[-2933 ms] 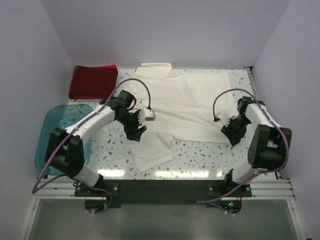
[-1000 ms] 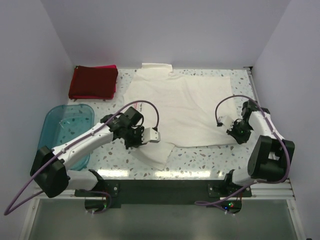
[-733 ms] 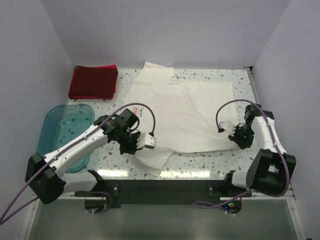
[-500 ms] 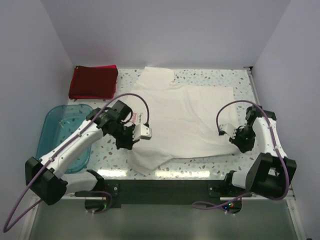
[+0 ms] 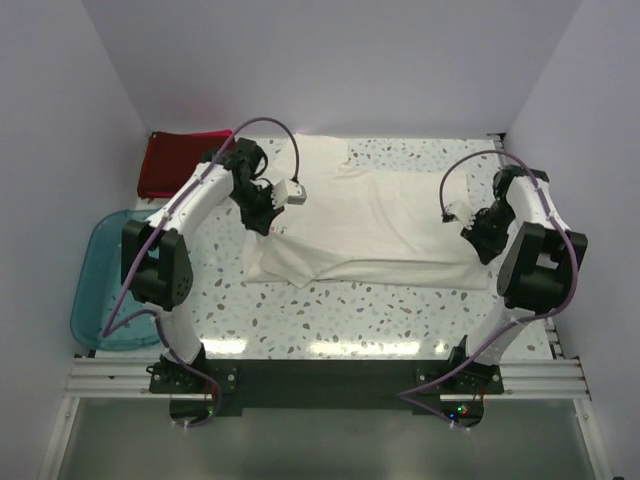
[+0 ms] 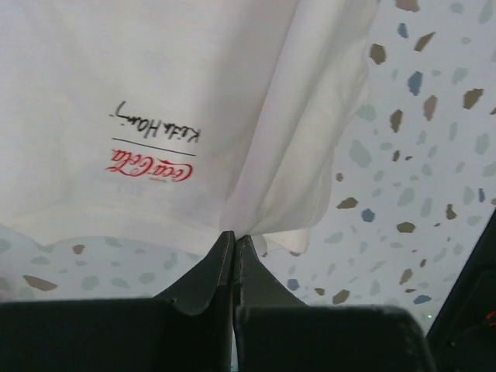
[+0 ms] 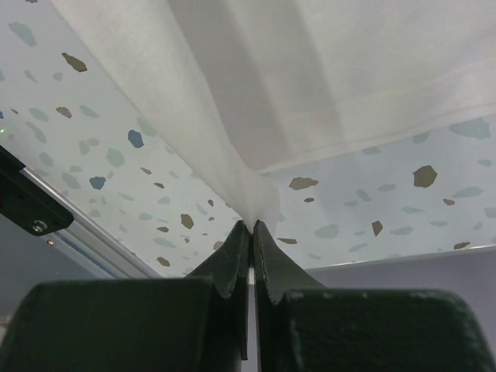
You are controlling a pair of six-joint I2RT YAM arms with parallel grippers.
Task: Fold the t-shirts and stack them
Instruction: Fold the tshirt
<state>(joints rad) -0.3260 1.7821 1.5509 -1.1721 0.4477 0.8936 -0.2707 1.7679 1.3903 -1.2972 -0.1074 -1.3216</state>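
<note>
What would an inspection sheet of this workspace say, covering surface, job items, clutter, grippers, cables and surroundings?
Surface: speckled terrazzo table.
Job's things: cream-white t-shirt spread across the middle, bunched at its left end, small red logo showing; dark red shirt folded in the far left corner.
Clutter: teal tub at the left edge.
Grippers: left gripper shut on the cream-white t-shirt's edge; right gripper shut on its other side.
Cables: purple cable looping above each arm.
Surroundings: plain pale walls; nothing else seen.
</note>
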